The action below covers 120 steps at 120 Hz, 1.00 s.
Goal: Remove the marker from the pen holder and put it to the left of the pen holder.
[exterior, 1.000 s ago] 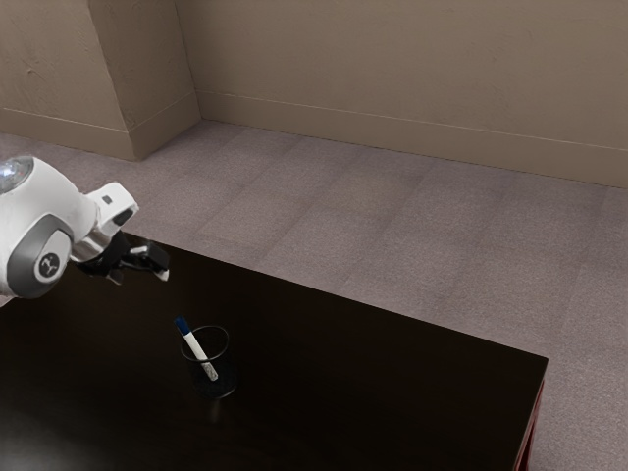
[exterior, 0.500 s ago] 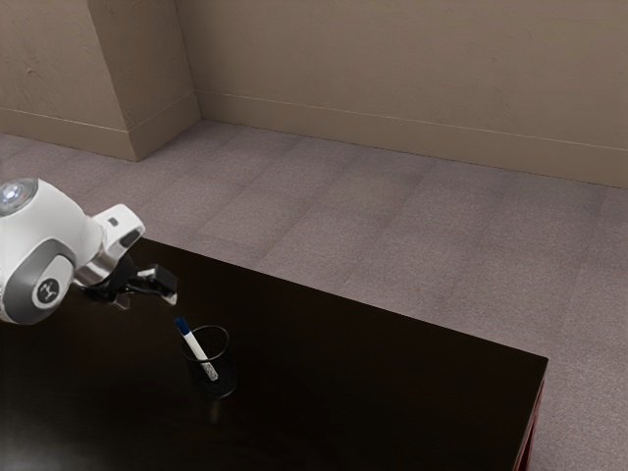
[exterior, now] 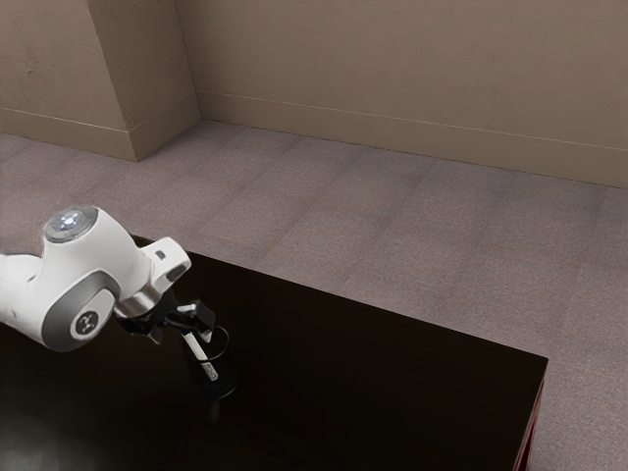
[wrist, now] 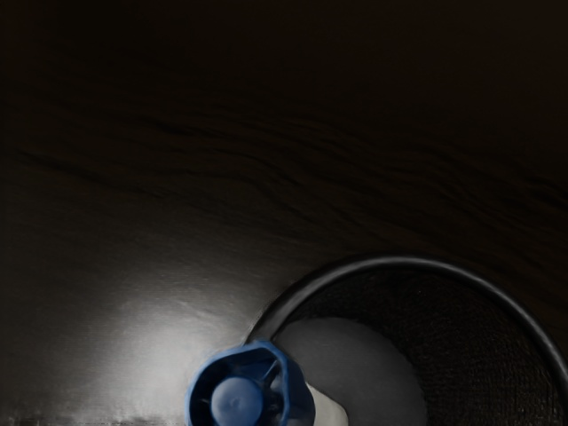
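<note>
As things lie now, 0 of the task's 2 main results have been reached: the marker [exterior: 203,360] is in the pen holder [exterior: 226,380], neither taken out nor placed beside it. The work looks to be at the end of the approach, with the grasp next. After that come the lift clear of the rim [wrist: 399,261], the short carry to the left of the pen holder, the lowering and the release onto the worktop [exterior: 392,363].

The marker leans in the pen holder, its blue cap [wrist: 235,399] at the upper end and its white body running down inside. The cap sits close by the rim, on the side of the pen holder nearer the arm [exterior: 108,270].

The arm reaches in from the exterior view's left and bends downward at its end, so that the jaws slant down toward the marker's upper end. The 2 jaws stand well apart, with no grip on anything to be seen. They are low, just over the pen holder's near side, and probably need only a small drop and some centring on the cap before closing. The likely risk is a jaw catching the rim, which could tip the pen holder or push the marker sideways.
</note>
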Motion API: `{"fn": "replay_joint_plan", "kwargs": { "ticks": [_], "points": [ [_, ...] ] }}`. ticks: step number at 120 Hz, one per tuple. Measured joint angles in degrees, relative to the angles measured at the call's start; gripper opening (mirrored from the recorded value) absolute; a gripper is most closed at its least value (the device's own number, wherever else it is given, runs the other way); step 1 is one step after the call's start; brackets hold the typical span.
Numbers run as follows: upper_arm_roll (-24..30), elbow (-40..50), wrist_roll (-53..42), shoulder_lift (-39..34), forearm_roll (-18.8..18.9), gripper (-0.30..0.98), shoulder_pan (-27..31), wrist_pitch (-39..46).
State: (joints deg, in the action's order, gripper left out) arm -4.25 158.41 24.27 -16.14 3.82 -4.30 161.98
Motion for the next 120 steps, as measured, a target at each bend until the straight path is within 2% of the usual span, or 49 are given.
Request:
{"fn": "replay_joint_plan", "kwargs": {
  "ticks": [29,60,84,120],
  "points": [
    [0.03,-3.58,2.50,2.99,0.36,0.68,0.69,1.64],
    [0.03,-2.14,4.18,3.21,0.33,0.66,1.05,2.17],
    [0.08,-2.26,5.10,2.68,0.15,0.52,1.05,2.31],
    [0.12,-2.17,6.06,2.42,-0.05,0.21,0.56,2.43]
  ]
}}
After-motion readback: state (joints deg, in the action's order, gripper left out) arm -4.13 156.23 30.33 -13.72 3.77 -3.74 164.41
